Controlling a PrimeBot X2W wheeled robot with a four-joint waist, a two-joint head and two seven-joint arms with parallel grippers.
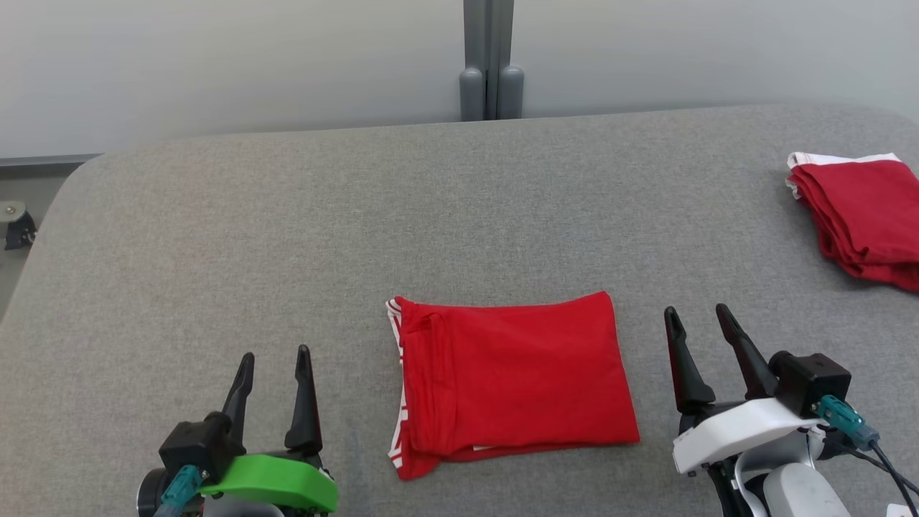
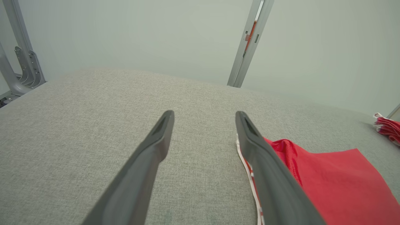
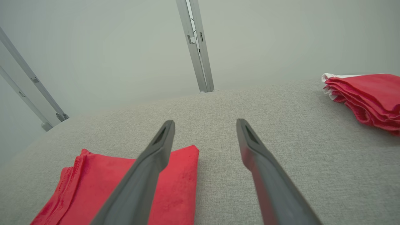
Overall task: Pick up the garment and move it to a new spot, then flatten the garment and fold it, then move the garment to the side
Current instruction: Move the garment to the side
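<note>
- The garment [image 1: 513,380] lies flat at the lower middle of the head view, on the grey desk [image 1: 287,237]. It is already folded into a neat rectangle, so by my reading only the move to the side is left.
- The left hand [image 1: 276,353] sits at the lower left with its fingers apart and nothing between them.
- The right hand [image 1: 696,309] sits at the lower right, also spread and empty.
- Each hand is just beside one short end of the garment without touching it, which looks like a stance for taking both ends at once.
- The garment's long axis runs left to right across the frame. Its white-striped edge [image 1: 393,323] faces left and the plain fold faces right.
- A pile of red clothes [image 1: 861,215] at the upper right probably marks the "side".
</note>
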